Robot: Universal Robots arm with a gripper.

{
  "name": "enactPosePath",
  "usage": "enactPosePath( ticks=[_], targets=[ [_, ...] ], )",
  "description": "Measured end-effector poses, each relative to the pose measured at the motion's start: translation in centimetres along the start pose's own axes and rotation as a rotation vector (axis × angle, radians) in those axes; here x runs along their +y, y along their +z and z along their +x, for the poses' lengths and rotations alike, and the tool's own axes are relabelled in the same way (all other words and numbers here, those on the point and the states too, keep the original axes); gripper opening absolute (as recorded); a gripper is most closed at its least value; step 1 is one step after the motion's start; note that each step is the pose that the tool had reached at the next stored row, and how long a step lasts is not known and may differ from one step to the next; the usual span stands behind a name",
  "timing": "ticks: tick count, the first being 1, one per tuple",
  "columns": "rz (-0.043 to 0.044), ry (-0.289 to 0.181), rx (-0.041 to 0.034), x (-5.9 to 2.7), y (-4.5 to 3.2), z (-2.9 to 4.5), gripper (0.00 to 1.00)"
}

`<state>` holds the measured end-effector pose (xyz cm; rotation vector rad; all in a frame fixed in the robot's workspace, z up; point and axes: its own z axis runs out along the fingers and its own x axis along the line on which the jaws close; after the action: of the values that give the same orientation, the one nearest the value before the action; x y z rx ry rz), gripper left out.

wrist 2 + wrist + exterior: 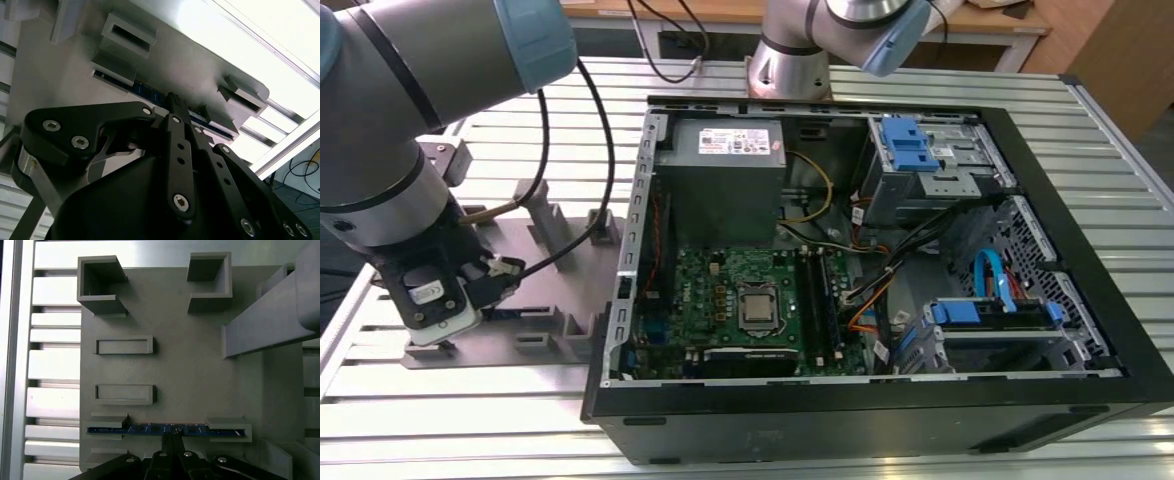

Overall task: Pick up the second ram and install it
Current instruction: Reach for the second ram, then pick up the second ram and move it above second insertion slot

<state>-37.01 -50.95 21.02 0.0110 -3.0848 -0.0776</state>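
The second ram (150, 429) is a slim strip with a blue edge, standing on edge in the end slots of a grey fixture plate (190, 370). It also shows in the second wrist view (142, 91). My gripper (171, 436) sits at the strip's middle, its black fingertips (175, 101) drawn together at the strip, which still rests in its slots. In the exterior view the gripper (479, 305) hangs low over the near end of the fixture plate (540, 300), at that view's left.
An open computer case (1067, 250) lies at the exterior view's right of the fixture, with the green motherboard (720, 285) and its dark memory slots (821, 295) inside. A second arm's base (787, 65) stands behind the case. Cables trail from my arm.
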Motion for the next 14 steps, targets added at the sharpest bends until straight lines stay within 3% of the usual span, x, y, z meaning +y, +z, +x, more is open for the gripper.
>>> enactPosePath(
  ticks=[6,14],
  targets=[
    [0.0009,-0.019,0.0009,0.0,0.01,0.0,0.07],
    [0.0082,-0.147,0.0075,0.0,0.0,0.0,0.07]
  ],
)
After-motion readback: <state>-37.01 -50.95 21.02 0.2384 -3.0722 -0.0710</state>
